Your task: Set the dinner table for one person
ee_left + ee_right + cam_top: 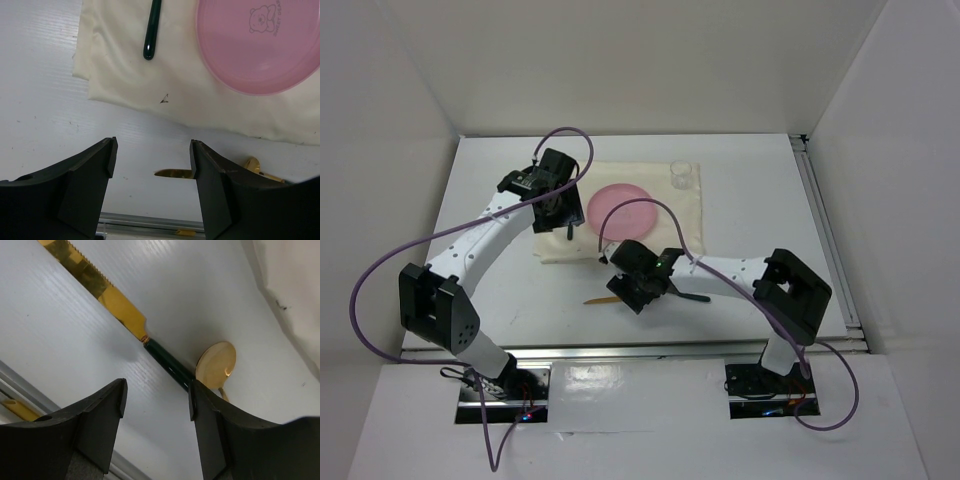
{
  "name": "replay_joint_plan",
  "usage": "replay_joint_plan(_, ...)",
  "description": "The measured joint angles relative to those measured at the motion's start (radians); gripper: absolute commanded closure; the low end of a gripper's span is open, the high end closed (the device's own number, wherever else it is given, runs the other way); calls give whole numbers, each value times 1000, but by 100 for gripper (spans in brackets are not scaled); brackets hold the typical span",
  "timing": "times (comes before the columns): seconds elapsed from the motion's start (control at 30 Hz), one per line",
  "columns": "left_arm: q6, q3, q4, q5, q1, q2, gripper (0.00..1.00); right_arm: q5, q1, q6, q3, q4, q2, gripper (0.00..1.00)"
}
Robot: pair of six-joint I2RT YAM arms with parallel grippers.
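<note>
The white dinner table [750, 180] carries a cream cloth [675, 215] with a pink plate [623, 208] and a clear glass [682, 175] on it. My left gripper [558, 205] is open and empty over the cloth's left edge, above a dark-handled utensil [151, 30]. My right gripper [638, 290] is open and empty, low over a knife [100, 287] with a gold serrated blade and a dark green handle. The knife lies on the bare table in front of the cloth. A gold spoon [216, 365] lies beside the knife handle. The knife's blade tip [600, 299] pokes out left of the gripper.
Metal rails run along the table's right edge [825, 230] and near edge [620, 350]. White walls close in the back and sides. Purple cables loop over both arms.
</note>
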Motion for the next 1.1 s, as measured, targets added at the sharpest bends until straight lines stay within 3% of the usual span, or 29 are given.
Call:
replay_joint_plan(0.17, 0, 0, 0, -6, 0, 0, 23, 1, 0, -46, 2, 52, 26, 37)
replay_joint_plan(0.83, 1, 0, 0, -15, 0, 0, 23, -110, 6, -120, -27, 109, 66, 59)
replay_joint_plan(1.1, 1, 6, -8, -21, 0, 0, 23, -87, 20, -134, -18, 118, 78, 87)
